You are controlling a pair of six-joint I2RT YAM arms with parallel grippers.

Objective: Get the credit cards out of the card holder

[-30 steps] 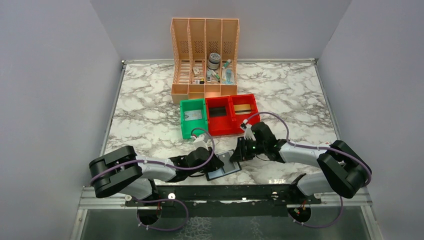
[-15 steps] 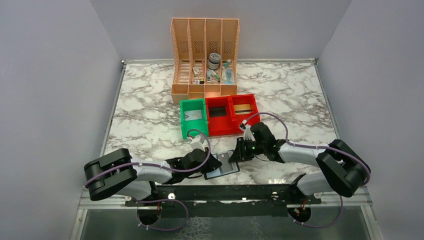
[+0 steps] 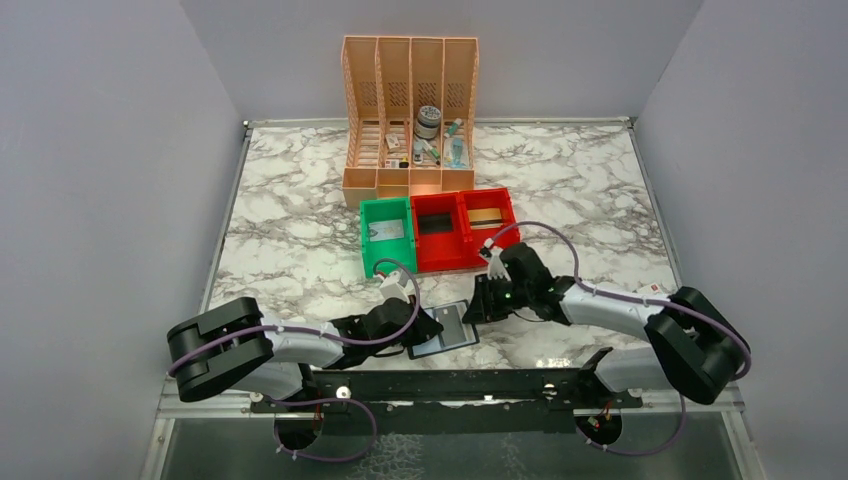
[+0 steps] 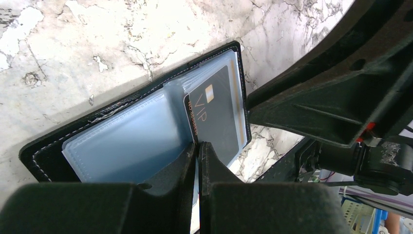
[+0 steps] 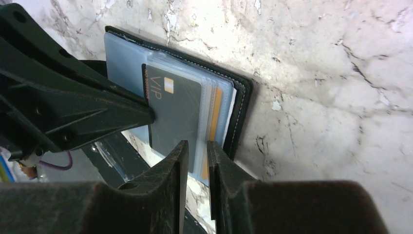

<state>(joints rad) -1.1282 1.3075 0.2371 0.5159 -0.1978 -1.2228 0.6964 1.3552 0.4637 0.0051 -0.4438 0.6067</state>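
The card holder [image 3: 447, 331] lies open on the marble near the front edge, its pale blue sleeves up [image 4: 126, 146]. A dark grey credit card marked VIP [image 4: 216, 112] sticks partly out of a sleeve; it also shows in the right wrist view [image 5: 175, 109]. A tan card edge [image 5: 215, 114] shows in a sleeve behind it. My left gripper [image 4: 198, 145] is shut on the grey card's edge. My right gripper [image 5: 197, 146] is closed on the card holder's sleeve edge from the other side, with only a thin gap between the jaws.
A green bin [image 3: 386, 236] and a red bin [image 3: 463, 228] stand just behind the card holder. An orange file organiser [image 3: 410, 110] with small items stands at the back. The table's black front rail [image 3: 450, 385] is close below the card holder.
Both arms shifted only slightly, the left elbow a little leftward and the right elbow outward. The card holder stays in place and both grippers keep their hold.
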